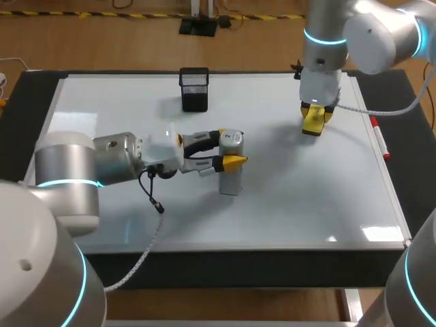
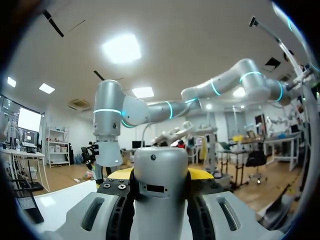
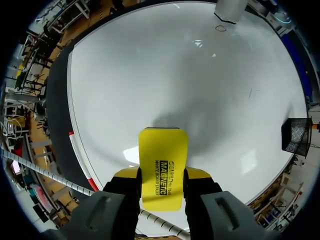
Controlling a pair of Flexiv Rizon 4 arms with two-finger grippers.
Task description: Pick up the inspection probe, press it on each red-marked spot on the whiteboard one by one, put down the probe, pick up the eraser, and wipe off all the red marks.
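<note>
In the head view, my left arm (image 1: 102, 160) comes in low from the left edge of the whiteboard (image 1: 286, 197), its wrist turned level. The left end effector (image 1: 228, 148) is clamped around one grey probe (image 1: 230, 174) from two sides. The probe is held upright just above the board near its middle. My right arm (image 1: 361, 27) comes down from the far right corner, its wrist pointing straight down. The right end effector (image 1: 316, 114) grips one yellow eraser (image 1: 313, 124) near the far edge, right of centre. Whether the eraser touches the board cannot be told. One black mesh cup (image 1: 194, 88) stands at the far edge, well apart from both end effectors. One red-capped marker (image 1: 379, 138) lies along the right edge. A black cable (image 1: 153, 197) hangs from the left wrist.

In the left wrist view, the probe's rounded grey top fills the gap between the two fingers, with the yellow tips showing at either side. The right arm rises ahead of it.

In the right wrist view, the eraser sticks out ahead of the two fingers that pinch its sides, casting a shadow on the board. The probe's foot is far ahead, with one small drawn ring (image 3: 220, 28) just beside it. The mesh cup is off to one side and the marker to the other.
</note>
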